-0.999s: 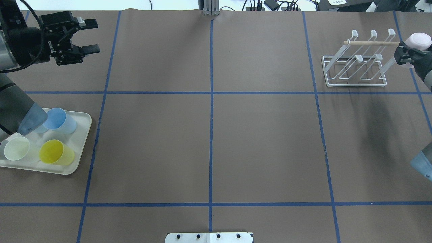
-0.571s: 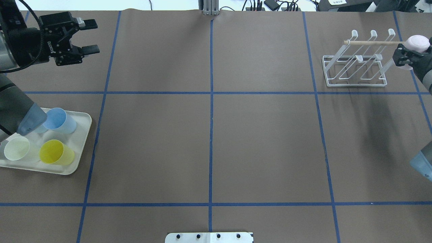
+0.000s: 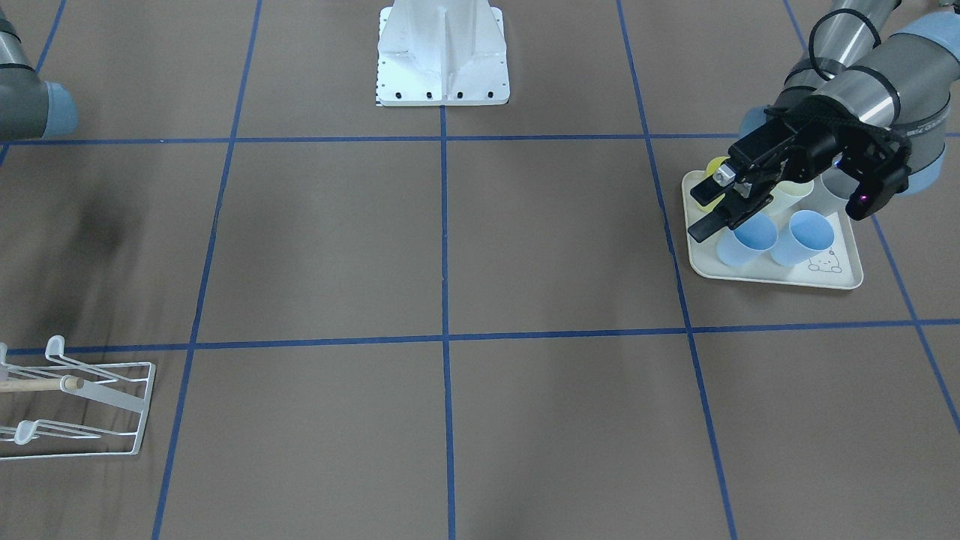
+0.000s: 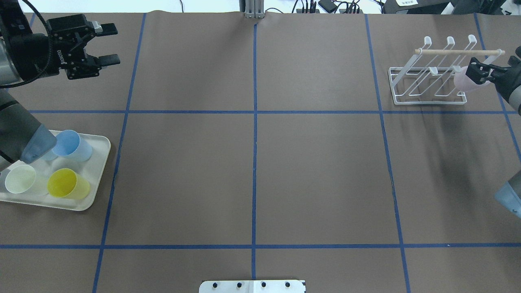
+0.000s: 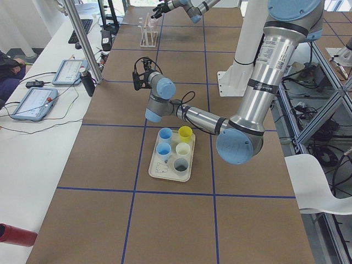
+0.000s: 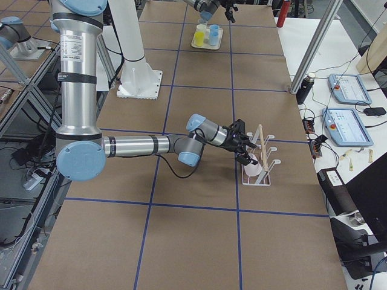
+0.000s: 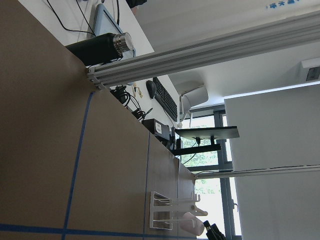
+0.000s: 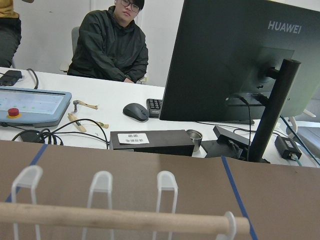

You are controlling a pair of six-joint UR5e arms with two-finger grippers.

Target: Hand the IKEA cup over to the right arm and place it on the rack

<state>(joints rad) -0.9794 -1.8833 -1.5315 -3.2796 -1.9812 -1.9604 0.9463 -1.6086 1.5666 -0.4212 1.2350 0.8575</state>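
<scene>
Cup (image 4: 463, 82) at rack (image 4: 432, 70), HUAWEI monitor (image 8: 250, 60) beyond

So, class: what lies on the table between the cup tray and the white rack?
Only bare brown table covering crossed by blue tape lines, between tray and rack; the overhead view shows it.

I see a brown table (image 4: 317, 171) with blue tape lines (image 4: 254, 162) that cut it into big squares. A small white wire rack (image 4: 427, 103) stands on it in the far right corner, and a cream tray (image 4: 101, 162) lies near the left edge. A white metal plate (image 4: 252, 286) sits at the middle of the near edge.
</scene>
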